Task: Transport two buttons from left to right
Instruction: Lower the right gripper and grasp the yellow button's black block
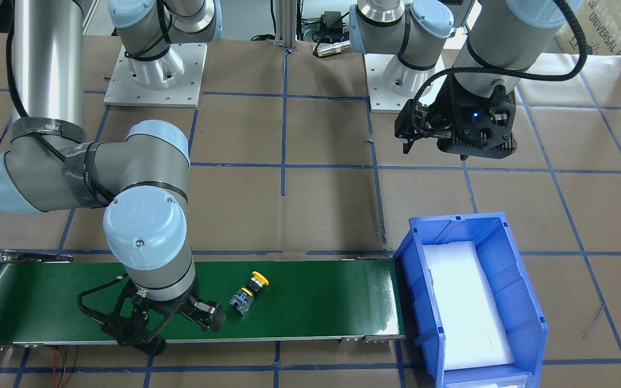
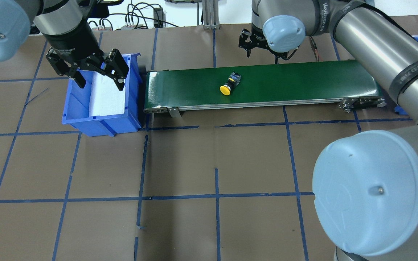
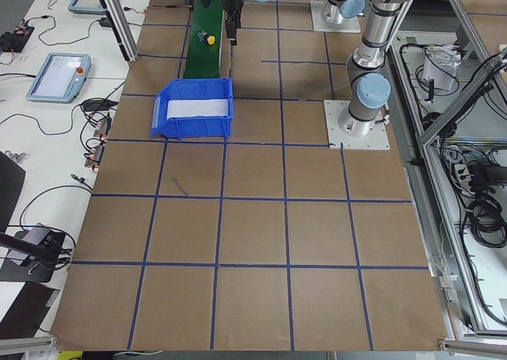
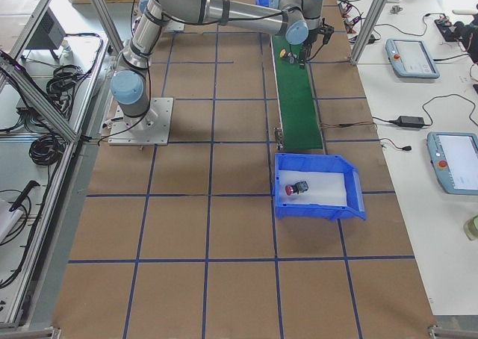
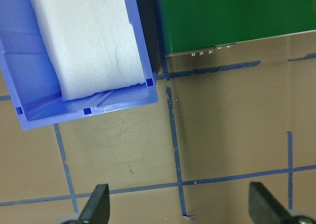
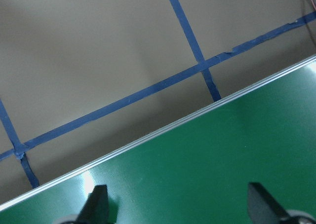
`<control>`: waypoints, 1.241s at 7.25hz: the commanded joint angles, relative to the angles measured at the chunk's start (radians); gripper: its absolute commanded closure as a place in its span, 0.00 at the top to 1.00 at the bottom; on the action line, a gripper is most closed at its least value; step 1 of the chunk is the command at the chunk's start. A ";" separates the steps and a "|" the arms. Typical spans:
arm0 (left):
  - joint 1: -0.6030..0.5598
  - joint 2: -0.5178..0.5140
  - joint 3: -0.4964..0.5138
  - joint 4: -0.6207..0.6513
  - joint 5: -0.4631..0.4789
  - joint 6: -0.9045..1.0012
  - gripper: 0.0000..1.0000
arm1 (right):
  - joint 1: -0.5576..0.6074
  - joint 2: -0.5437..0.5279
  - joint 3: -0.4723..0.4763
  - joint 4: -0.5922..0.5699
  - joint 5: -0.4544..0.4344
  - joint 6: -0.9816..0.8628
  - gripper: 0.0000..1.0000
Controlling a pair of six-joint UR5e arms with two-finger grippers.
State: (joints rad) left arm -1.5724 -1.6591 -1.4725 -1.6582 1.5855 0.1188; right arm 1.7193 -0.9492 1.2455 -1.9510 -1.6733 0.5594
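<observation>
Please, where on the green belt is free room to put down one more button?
Bare belt lies between the yellow button and the blue bin. Also bare: the end beyond the right end effector. Crowded between that end effector and the button.

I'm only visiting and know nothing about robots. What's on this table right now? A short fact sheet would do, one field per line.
yellow button: lying on the green belt, about midway
red button: inside the blue bin at the robot's right end
left bin: holds a white foam pad; no button seen
left gripper: jaws open, empty, held high near the left bin
right gripper: jaws open, empty, over the belt near the yellow button, not touching it
progress: one button delivered, one not yet
</observation>
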 commanded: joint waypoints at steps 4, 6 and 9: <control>0.000 -0.001 -0.002 0.002 -0.019 -0.001 1.00 | 0.009 0.035 0.017 -0.002 0.006 -0.004 1.00; 0.000 -0.001 -0.002 0.002 -0.018 0.001 1.00 | 0.026 0.043 0.020 0.000 0.007 -0.006 1.00; 0.000 -0.001 -0.002 0.003 -0.013 -0.001 1.00 | 0.029 0.044 0.028 0.001 0.007 -0.001 1.00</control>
State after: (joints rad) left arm -1.5723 -1.6598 -1.4736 -1.6564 1.5715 0.1194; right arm 1.7477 -0.9057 1.2680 -1.9499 -1.6660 0.5578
